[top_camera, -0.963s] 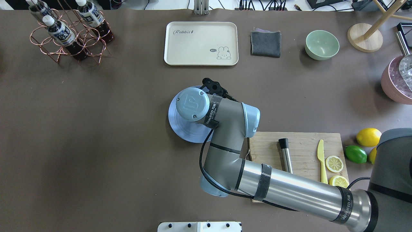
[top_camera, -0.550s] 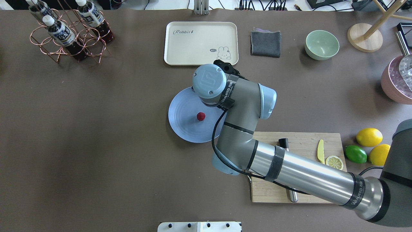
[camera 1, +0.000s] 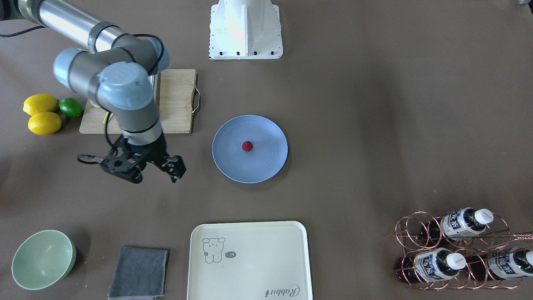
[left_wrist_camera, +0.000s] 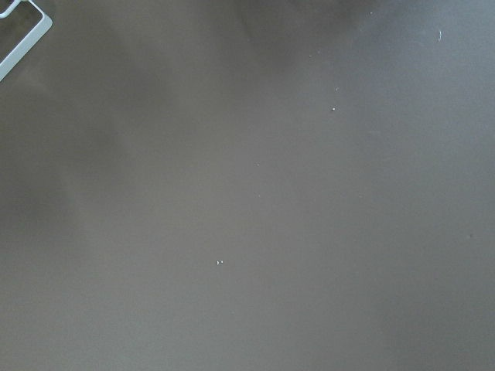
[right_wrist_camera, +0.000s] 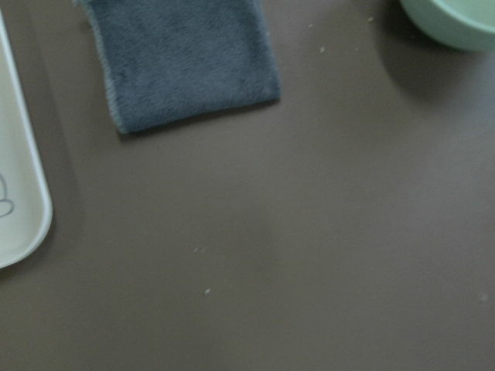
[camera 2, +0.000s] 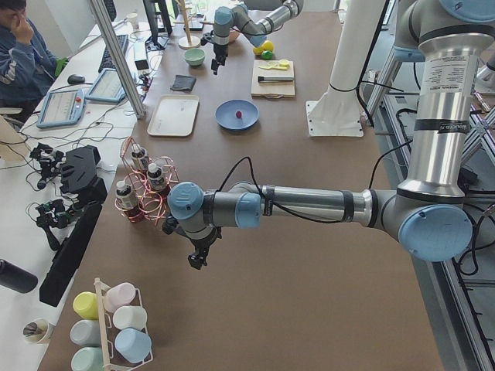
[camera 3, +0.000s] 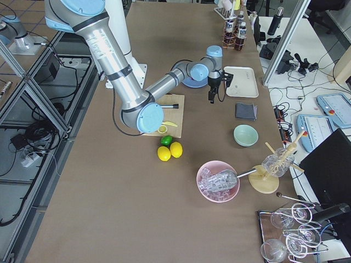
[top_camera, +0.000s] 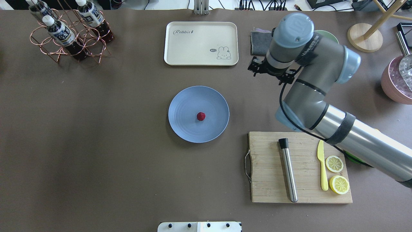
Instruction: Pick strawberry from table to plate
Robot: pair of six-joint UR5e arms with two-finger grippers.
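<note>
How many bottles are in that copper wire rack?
3, all in the copper wire rack: one dark white-capped bottle nearer the robot, two side by side beyond it. None appears hidden.

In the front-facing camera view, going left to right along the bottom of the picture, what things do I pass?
pale-green bowl → grey cloth → cream tray → racked bottles
</note>
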